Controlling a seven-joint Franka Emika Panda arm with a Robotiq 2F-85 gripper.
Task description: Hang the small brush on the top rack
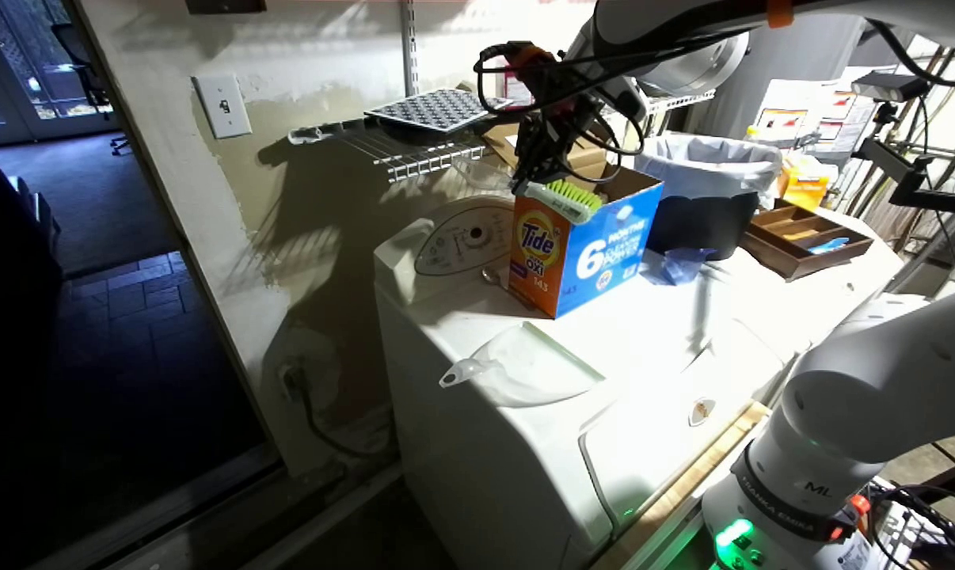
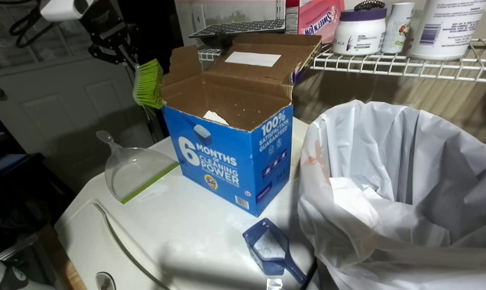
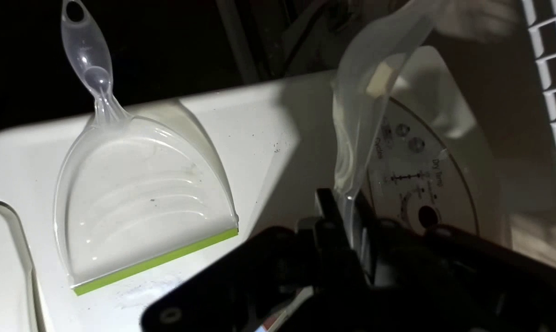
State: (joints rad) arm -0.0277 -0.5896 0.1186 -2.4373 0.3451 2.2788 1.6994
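The small brush, with light-green bristles, shows in both exterior views [image 1: 574, 195] [image 2: 148, 85]. My gripper [image 1: 527, 176] is shut on the brush's translucent part, and the gripper also shows in an exterior view [image 2: 131, 60]. In the wrist view the fingers [image 3: 343, 197] pinch the clear plastic of the brush [image 3: 368, 78], which extends upward past the fingertips. The bristles are out of sight there. The brush hangs beside the open detergent box's top edge; whether they touch I cannot tell. The white wire rack [image 1: 426, 165] runs along the wall behind, also in the wrist view [image 3: 551, 87].
The orange and blue detergent box [image 1: 537, 257] [image 2: 214, 161] stands on the white dryer. A clear dustpan [image 1: 529, 364] [image 3: 144, 193] lies near the dryer's edge. A lined bin [image 2: 364, 133] and a blue scoop [image 2: 267, 247] are beside the box. A dark keyboard-like panel [image 2: 243, 27] and jars [image 2: 360, 34] sit on the rack.
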